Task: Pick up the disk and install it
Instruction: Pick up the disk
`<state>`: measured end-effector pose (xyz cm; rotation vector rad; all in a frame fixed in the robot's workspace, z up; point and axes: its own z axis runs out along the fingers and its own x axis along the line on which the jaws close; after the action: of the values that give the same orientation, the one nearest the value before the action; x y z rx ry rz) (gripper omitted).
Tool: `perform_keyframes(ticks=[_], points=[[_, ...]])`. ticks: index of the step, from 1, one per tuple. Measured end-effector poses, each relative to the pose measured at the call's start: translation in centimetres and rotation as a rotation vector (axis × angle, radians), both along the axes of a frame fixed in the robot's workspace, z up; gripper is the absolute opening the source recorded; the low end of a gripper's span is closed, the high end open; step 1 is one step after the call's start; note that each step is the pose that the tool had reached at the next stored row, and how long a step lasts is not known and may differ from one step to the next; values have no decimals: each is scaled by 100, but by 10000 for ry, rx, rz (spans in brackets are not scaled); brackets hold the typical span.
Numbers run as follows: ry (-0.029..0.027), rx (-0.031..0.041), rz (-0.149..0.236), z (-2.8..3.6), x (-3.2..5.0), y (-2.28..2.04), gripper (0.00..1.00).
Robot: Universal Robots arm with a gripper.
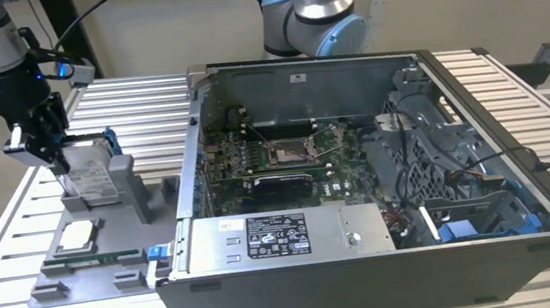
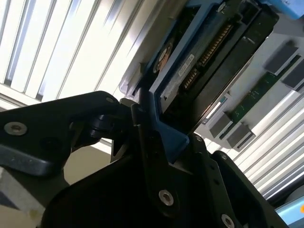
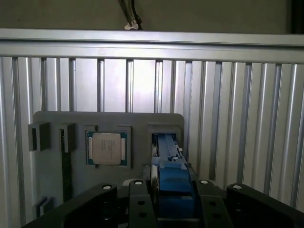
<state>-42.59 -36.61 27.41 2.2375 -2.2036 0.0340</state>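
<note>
Pincer: hangs from the arm at the exterior view's left (image 1: pixel 53 156), closed on the disk with no gap visible between pads and frame; also seen in the first wrist view (image 3: pixel 173 185).
Fingers: in the first wrist view the two dark fingers (image 3: pixel 141 204) flank the blue carrier frame (image 3: pixel 168 152), one on each side and touching it.
Disk: in the pincer's grasp, upright (image 1: pixel 90 172), white label facing the camera in the exterior view; the second wrist view shows its connector edge, pointing up toward the pincer (image 2: pixel 213 52).
Holder: grey upright stand (image 1: pixel 124 185) directly under the pincer; the disk's lower end meets it, though I cannot tell whether it is seated or lifted.
Fixture plate: grey plate (image 1: pixel 55 285) beneath the pincer, carrying the holder.
Chip: small square silver chip (image 1: pixel 76 237) on the plate, near the pincer and below it; just beside the disk's slot in the first wrist view (image 3: pixel 107 148).
Memory stick: green strip (image 1: pixel 93 257) on the plate, beyond the chip from the pincer.
Computer case: open tower (image 1: pixel 519 176), well apart from the pincer, toward the exterior view's right.
Table: slatted metal top (image 1: pixel 129 107) under everything.
</note>
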Motion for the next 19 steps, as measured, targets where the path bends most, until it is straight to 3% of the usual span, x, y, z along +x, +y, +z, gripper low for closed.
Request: perform_keyframes(ticks=[8,19], points=[[-1,1,0,-8,0,0,0],[-1,-6,0,89,0,1,0]])
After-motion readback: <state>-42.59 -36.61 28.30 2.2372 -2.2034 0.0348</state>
